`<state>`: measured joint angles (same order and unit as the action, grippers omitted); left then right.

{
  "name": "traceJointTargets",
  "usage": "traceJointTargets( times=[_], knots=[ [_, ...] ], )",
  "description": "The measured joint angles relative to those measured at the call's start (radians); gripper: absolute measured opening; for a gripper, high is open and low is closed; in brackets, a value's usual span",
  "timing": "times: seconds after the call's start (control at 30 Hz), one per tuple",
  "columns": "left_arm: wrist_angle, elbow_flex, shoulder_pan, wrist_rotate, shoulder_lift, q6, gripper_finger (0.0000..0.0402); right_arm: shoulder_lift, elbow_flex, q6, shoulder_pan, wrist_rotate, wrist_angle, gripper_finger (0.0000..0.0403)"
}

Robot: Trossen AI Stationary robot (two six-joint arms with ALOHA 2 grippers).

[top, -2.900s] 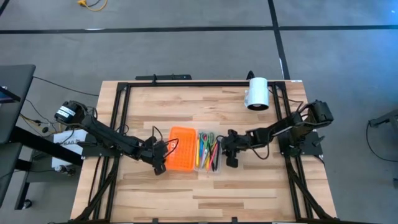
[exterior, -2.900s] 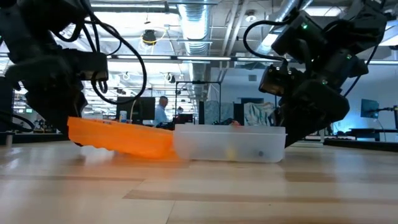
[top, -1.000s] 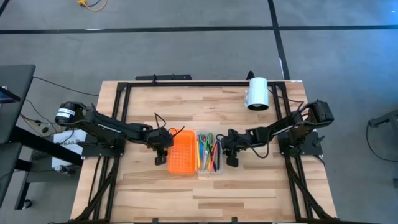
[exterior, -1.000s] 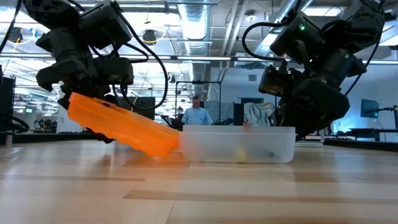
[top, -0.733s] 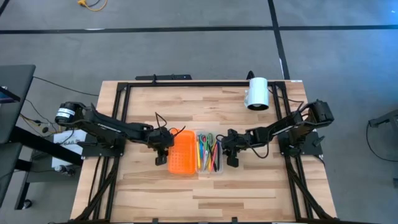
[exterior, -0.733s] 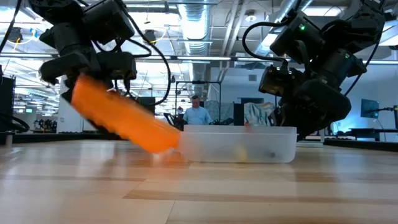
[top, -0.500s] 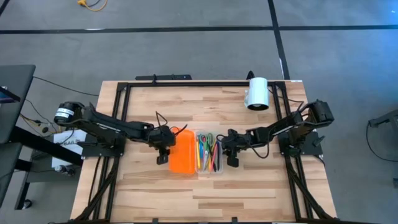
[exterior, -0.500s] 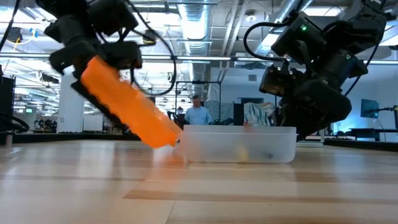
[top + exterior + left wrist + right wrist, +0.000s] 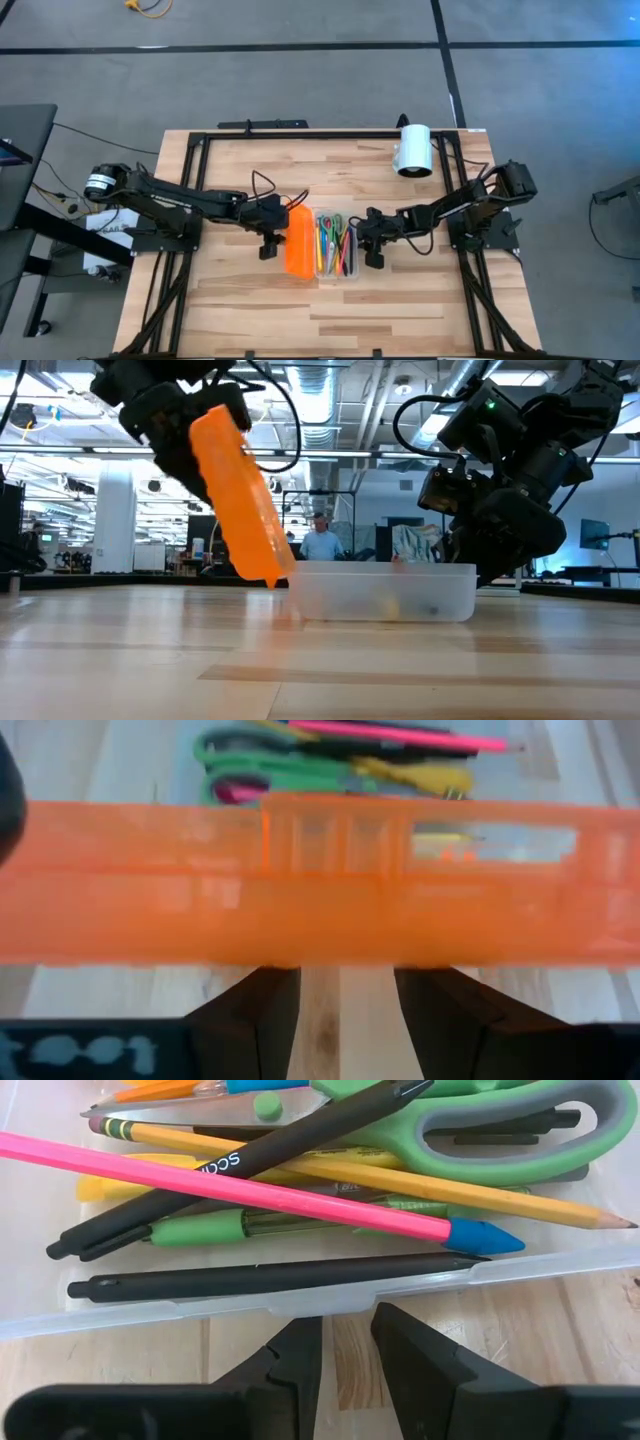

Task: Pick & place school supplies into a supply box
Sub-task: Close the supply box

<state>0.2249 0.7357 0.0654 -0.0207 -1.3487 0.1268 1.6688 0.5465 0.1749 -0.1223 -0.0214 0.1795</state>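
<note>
The supply box [image 9: 338,277] is a clear tray at the table's middle. It holds pens, pencils [image 9: 230,1190] and green-handled scissors [image 9: 520,1120]. Its orange lid [image 9: 298,243] stands steeply on edge along the box's left wall [image 9: 300,595], the free edge up. My left gripper [image 9: 280,230] is open at the lid's left, up by that raised edge [image 9: 215,415]. My right gripper [image 9: 368,240] is open, low at the box's right long wall, with bare wood showing between its fingers [image 9: 300,1350]. My left gripper meets the lid's free long edge [image 9: 320,955] with both open fingertips [image 9: 265,995]; the lid lies across them, not pinched between them. The fingers come slanting down from the table's left. The lid leans steeply, its lower long edge [image 9: 270,575] at the box's left rim. My right gripper has its fingertips right at the clasp lip [image 9: 320,1302] on the box's right wall; I cannot tell whether they touch it.
A white cylinder [image 9: 413,150] lies at the table's far right. Black frame rails [image 9: 190,170] run along the table's sides and far edge. Bare wood lies nearer than the box. A person [image 9: 320,545] shows in the room behind.
My left gripper has risen and gone toward the box. The orange lid has swung from a low slant to nearly upright; its free edge has gone up and rightward, while its lower edge has stayed at the box's left wall.
</note>
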Motion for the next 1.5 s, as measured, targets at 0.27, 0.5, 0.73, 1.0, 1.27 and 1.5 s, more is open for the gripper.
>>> traceJointTargets(
  times=[0.27,0.5,0.73,1.0,1.27,1.5],
  knots=[
    [-0.019,0.048,-0.001,0.031,0.000,-0.046,0.0153,0.000,-0.001,0.000,0.000,-0.003,0.008,0.0099],
    [-0.145,0.049,-0.025,0.034,-0.041,-0.050,0.0153,0.005,-0.005,0.000,0.000,-0.006,0.042,0.0099],
    [-0.240,0.048,-0.037,0.006,-0.111,-0.030,0.0153,0.005,-0.004,0.015,0.000,-0.006,0.045,0.0099],
    [-0.235,0.048,-0.037,0.006,-0.113,-0.031,0.0153,0.005,-0.003,0.035,0.000,-0.006,0.045,0.0099],
    [-0.230,0.048,-0.037,0.003,-0.113,-0.029,0.0153,0.005,-0.003,0.061,0.000,-0.006,0.047,0.0098],
    [-0.237,0.048,-0.037,0.003,-0.113,-0.011,0.0153,0.005,-0.003,0.071,0.000,-0.005,0.046,0.0098]
  ],
)
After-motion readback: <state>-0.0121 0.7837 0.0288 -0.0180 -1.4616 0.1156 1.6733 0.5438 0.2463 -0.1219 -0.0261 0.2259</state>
